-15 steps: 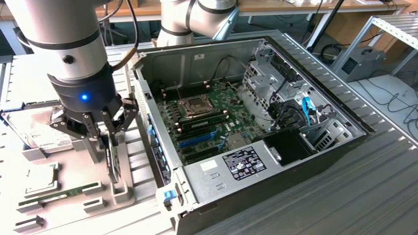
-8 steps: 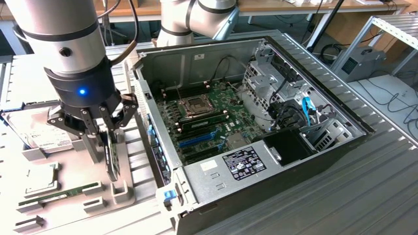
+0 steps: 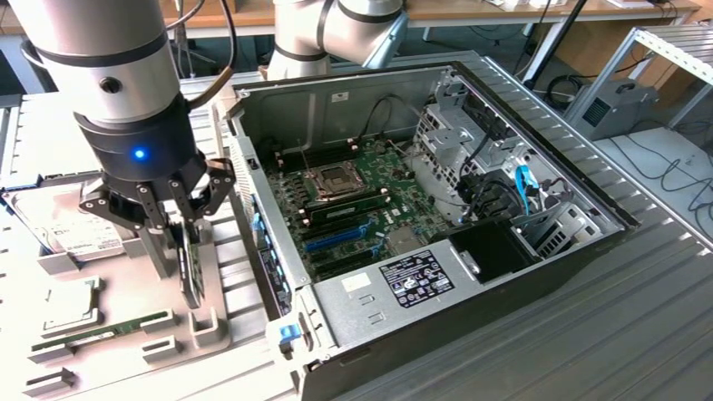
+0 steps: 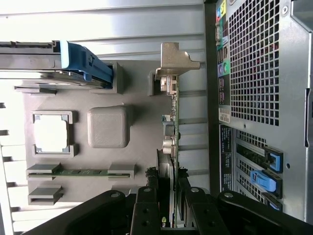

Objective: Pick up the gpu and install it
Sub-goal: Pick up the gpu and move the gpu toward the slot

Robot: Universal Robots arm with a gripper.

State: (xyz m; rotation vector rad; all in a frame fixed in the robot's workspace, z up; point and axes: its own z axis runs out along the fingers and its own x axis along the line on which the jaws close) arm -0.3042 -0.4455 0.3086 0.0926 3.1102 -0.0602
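The gpu [image 3: 192, 280] hangs on edge from my gripper above the grey parts tray [image 3: 112, 372], at the exterior view's left of the open PC case [image 3: 415, 282]. My gripper [image 3: 179, 251] comes straight down over it, with a finger against each face of the card. The wrist view looks along the gpu [image 4: 171, 127] edge-on, its silver bracket [image 4: 173, 58] at the far end and my gripper [image 4: 168, 198] pinched around the near end. The card's lower edge is clear of its slotted holder.
The case lies open with the motherboard [image 3: 368, 188] and blue expansion slots [image 3: 334, 238] exposed. On the tray lie a hard drive [image 3: 78, 230], a processor [image 3: 69, 309] and a green memory stick [image 3: 100, 332]. The case's perforated rear panel [image 4: 254, 63] is close beside the card.
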